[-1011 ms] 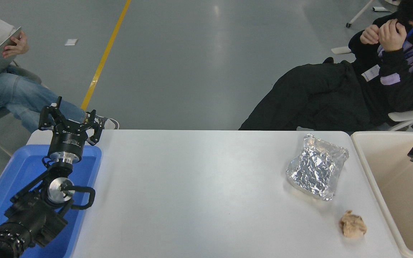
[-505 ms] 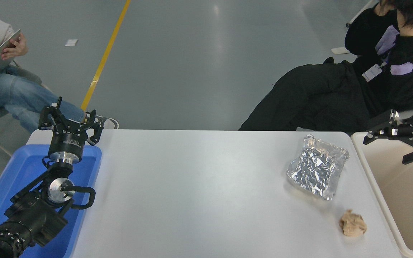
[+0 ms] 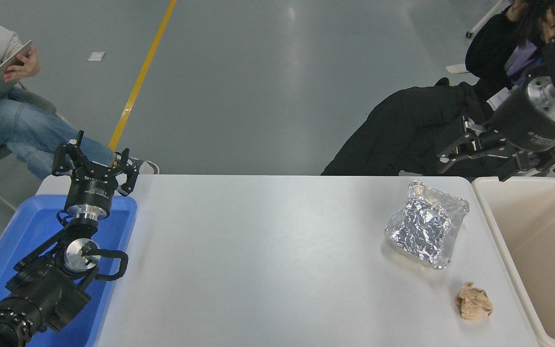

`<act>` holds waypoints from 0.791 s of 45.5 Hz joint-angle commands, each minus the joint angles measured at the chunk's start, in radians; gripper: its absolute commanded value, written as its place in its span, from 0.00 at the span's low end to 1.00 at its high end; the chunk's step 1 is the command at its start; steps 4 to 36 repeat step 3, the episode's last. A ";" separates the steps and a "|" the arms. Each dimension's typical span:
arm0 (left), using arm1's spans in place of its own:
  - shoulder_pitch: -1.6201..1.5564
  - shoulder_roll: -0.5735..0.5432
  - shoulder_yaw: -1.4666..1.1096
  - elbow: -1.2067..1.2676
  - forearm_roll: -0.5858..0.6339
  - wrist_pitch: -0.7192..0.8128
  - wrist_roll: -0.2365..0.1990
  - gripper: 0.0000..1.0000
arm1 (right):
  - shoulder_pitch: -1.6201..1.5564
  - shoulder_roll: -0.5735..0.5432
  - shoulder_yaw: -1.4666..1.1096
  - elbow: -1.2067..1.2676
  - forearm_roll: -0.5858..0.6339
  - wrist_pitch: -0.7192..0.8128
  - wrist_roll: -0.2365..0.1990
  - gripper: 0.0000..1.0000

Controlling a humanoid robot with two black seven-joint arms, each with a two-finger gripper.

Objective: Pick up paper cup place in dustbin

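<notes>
White table [image 3: 268,250] under a grey workshop floor sets the scene, two seated people beyond its far edge. Over the far right corner hangs the right gripper [image 3: 451,149], its fingers spread apart with nothing between them, high above the gap between the crinkled foil tray [image 3: 426,230] and the dustbin [image 3: 494,226]. No paper cup shows anywhere: not in the jaws, not on the table, and not on the visible tan floor of the bin, whose near end runs out of view. So I cannot tell which way the cup lies from the jaws; if it is already in the bin, the task looks finished. A crumpled brown paper ball [image 3: 474,301] sits near the bin's rim. Parked at the lower left over the blue tray [image 3: 27,226], the left gripper [image 3: 95,164] also stands spread and empty.
</notes>
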 commanded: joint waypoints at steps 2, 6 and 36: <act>0.000 0.000 -0.001 0.000 0.002 0.000 0.000 0.99 | 0.011 0.015 0.021 0.006 0.005 0.006 0.000 1.00; 0.000 0.000 -0.001 0.000 0.002 0.000 0.000 0.99 | 0.011 0.012 0.020 0.006 0.005 0.006 0.000 1.00; 0.000 0.000 -0.001 0.000 0.002 0.000 0.000 0.99 | 0.011 0.012 0.020 0.006 0.005 0.006 0.000 1.00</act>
